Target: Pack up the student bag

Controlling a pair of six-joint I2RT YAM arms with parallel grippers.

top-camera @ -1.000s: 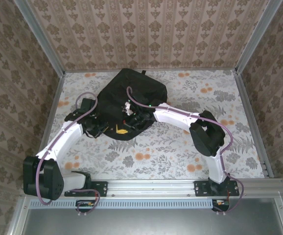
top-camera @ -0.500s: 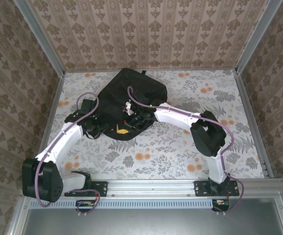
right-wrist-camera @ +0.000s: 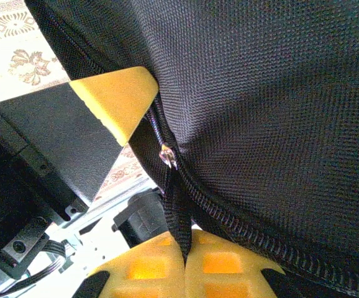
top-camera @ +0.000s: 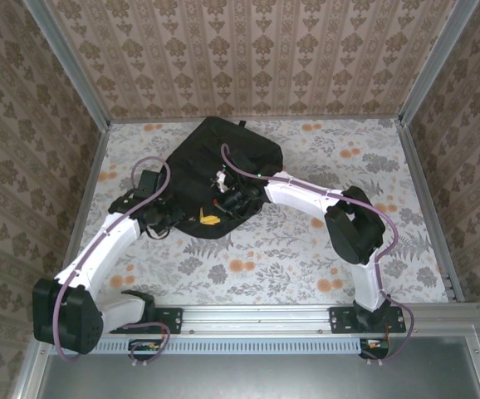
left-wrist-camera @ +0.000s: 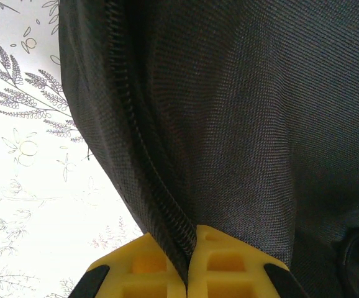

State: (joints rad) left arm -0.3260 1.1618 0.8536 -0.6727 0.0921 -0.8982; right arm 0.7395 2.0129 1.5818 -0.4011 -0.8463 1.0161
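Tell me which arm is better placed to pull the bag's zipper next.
Right, probably. The right gripper is shut on the black pull tab of the student bag; the left gripper only pinches the zipper seam, bracing it.

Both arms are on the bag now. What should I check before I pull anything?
1. The left gripper is shut on the zipper: ok.
2. The right gripper is shut on the pull strap: ok.
3. The student bag rests on the table: ok.
4. How far the zipper is open: cannot tell.
5. What is inside the student bag: cannot tell.
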